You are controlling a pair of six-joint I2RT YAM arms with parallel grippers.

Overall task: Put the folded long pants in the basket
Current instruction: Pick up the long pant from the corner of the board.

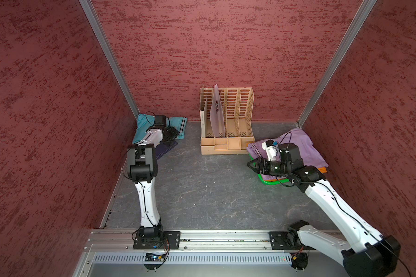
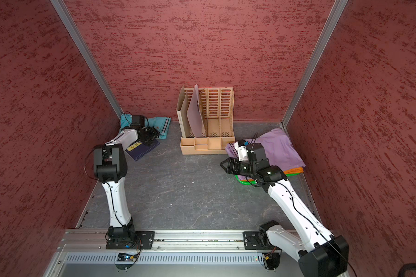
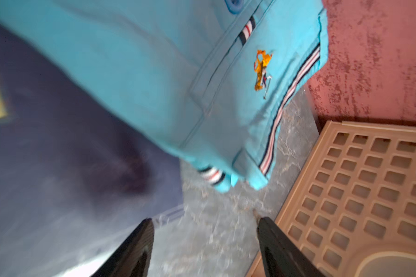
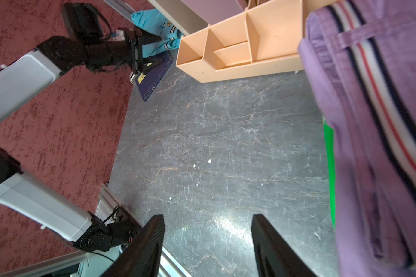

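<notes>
The left gripper (image 3: 204, 224) stood with its jaws wide apart and nothing between them but bare floor. It was at the far left, over the edge of a dark blue booklet (image 2: 142, 150) and just beside the turquoise pants (image 3: 154, 84). Whether it touched either could not be told. The right gripper (image 4: 208, 219) was also spread and empty, pointing left just beside the green basket (image 1: 269, 181), clear of the cloth.

The turquoise pants lay in the far left corner, partly over the booklet. At the right, the lilac pants (image 1: 303, 146) lay on top of the basket, with the orange pants (image 2: 293, 170) showing beneath them.

The table top (image 1: 202, 191) was dark grey with pale veining, closed in by red textured walls (image 1: 226, 48). An aluminium rail (image 1: 214, 236) ran along the near edge. A beige file organizer (image 2: 207, 146) stood at the far middle.

An orange embroidered logo (image 3: 262, 69) sat beside the turquoise striped waistband. The booklet carried a yellow label (image 2: 133, 146), its writing too small to read.
</notes>
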